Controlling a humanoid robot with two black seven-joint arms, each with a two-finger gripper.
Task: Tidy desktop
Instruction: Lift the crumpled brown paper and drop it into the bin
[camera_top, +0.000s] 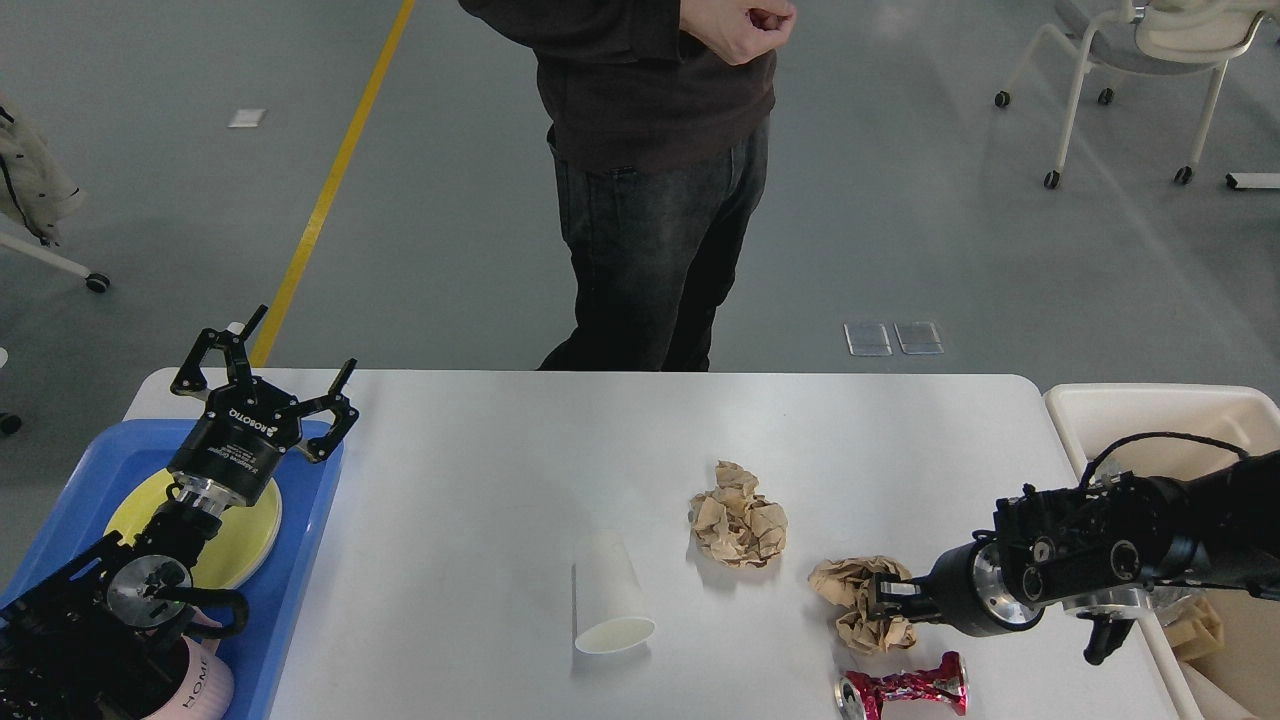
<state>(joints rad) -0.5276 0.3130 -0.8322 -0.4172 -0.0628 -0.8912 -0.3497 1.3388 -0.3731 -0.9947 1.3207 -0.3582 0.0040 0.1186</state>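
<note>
The white desktop (480, 470) carries two crumpled brown paper balls, a white paper cup (608, 592) on its side and a crushed red can (900, 688). My right gripper (882, 602) reaches in from the right, its fingers pinched into the nearer paper ball (845, 583), which looks squeezed. The other paper ball (738, 527) lies free toward the middle. At the desktop's left end, my left gripper (300, 345) hangs open and empty over the far edge of the blue tray (300, 560).
The blue tray holds a yellow plate (250, 540) and a pink mug (200, 690). A cream bin (1150, 405) with scraps inside stands off the right end. A person (650, 200) stands at the far edge. A wheeled chair (1150, 60) is far right.
</note>
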